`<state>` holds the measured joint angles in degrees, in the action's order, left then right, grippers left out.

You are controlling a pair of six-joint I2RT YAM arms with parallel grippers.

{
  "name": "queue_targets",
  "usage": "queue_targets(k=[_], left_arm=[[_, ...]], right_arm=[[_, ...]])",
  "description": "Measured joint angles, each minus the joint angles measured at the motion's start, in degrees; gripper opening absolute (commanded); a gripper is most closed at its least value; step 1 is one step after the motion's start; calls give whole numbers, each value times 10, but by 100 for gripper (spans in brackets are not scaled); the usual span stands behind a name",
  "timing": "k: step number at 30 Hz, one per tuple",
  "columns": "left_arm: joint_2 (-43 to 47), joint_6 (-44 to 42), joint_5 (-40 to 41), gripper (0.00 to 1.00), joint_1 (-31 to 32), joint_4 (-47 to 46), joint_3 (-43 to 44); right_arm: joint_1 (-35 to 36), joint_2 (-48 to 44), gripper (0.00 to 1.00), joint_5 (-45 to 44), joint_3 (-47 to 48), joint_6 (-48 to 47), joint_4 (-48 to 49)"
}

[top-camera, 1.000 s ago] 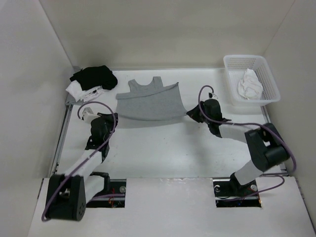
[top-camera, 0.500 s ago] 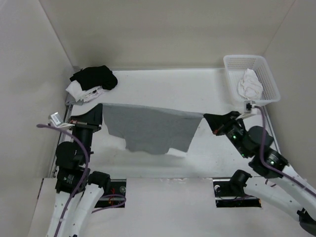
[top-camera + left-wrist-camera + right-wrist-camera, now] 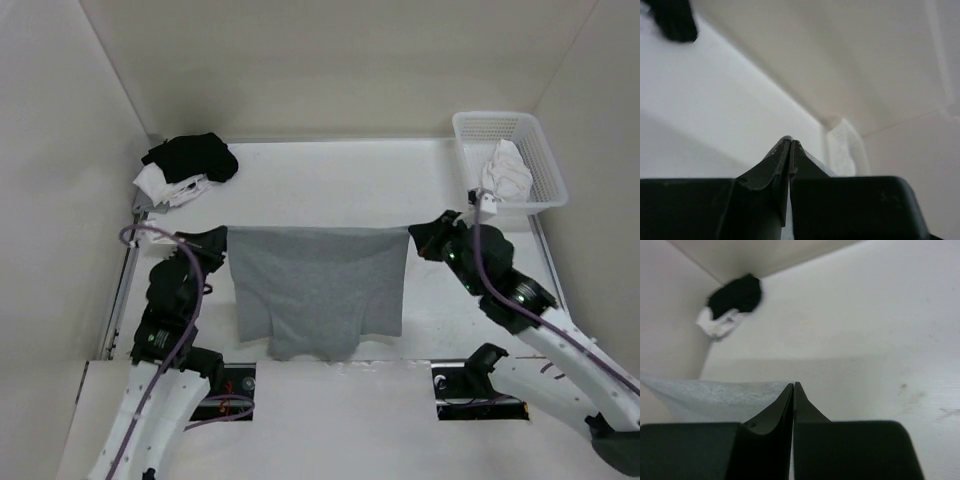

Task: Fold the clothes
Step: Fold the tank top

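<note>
Far left corner: black and white clothes pile (image 3: 187, 166) on table (image 3: 330, 180), well apart from arms.
Next, left gripper (image 3: 221, 239): fingers squeezed tight on top left corner of grey tank top (image 3: 318, 285).
Middle: grey tank top lifted up, top edge pulled straight between 2 grippers, rest hanging down flat, bottom edge a bit bunched.
Next, right gripper (image 3: 413, 238): fingers squeezed tight on top right corner.
Far right: white basket (image 3: 497, 115), white cloth (image 3: 506, 170) inside.
</note>
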<state>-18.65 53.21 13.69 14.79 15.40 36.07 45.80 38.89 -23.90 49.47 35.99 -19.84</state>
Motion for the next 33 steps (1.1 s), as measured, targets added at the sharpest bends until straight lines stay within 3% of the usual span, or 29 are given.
queue_targets(k=[3,6,12,17,21,25,33], left_arm=[[-114,1,2,0,-10,-44,-53],[-269,0,3,0,-23,-113,-74],[-553,-8,12,0,-33,-261,-23],[-699,-16,5,0,-61,-346,91],[-750,-16,-6,0,-78,-386,139],[-753,-16,-15,0,-79,-405,132],[-661,-6,-24,0,-56,-432,7]], right_arm=[[-127,99,3,91,-35,4,48],[-208,241,3,160,-35,12,109],[-270,508,2,239,87,16,170],[-308,641,3,282,229,18,200],[-323,685,3,298,296,17,205],[-329,688,3,307,294,17,213],[-330,635,3,311,146,27,252]])
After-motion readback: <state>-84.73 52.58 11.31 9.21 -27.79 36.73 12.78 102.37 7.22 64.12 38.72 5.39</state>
